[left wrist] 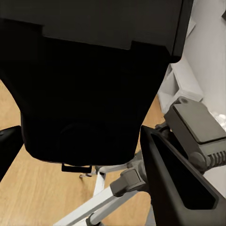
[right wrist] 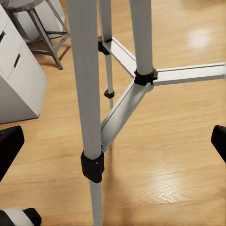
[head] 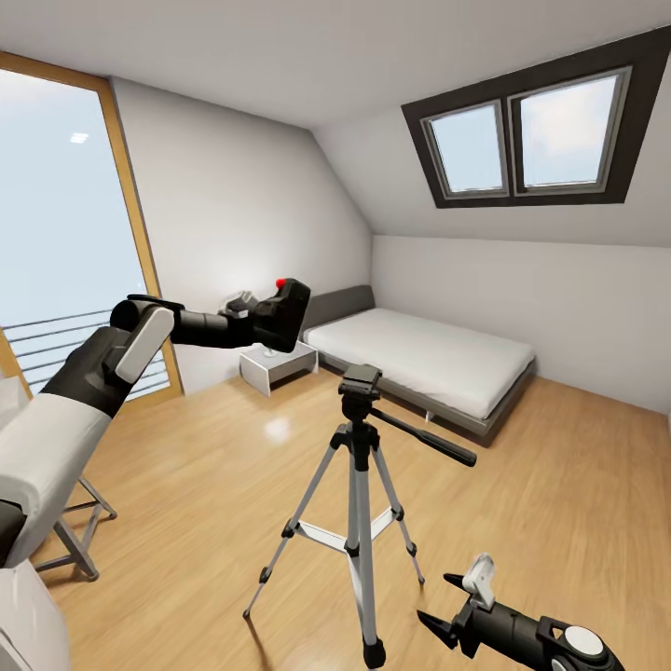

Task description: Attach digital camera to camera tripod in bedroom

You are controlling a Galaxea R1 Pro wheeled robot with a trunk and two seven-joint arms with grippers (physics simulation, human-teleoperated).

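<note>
Digital camera (head: 282,315) apparently above camera tripod (head: 359,485)

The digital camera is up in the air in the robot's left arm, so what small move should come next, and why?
Probably ease the left gripper right and down. The digital camera it holds sits higher than the camera tripod and to the left of its black head, which stands bare on the floor. The left wrist view shows that head beside the camera, not beneath it.
</note>
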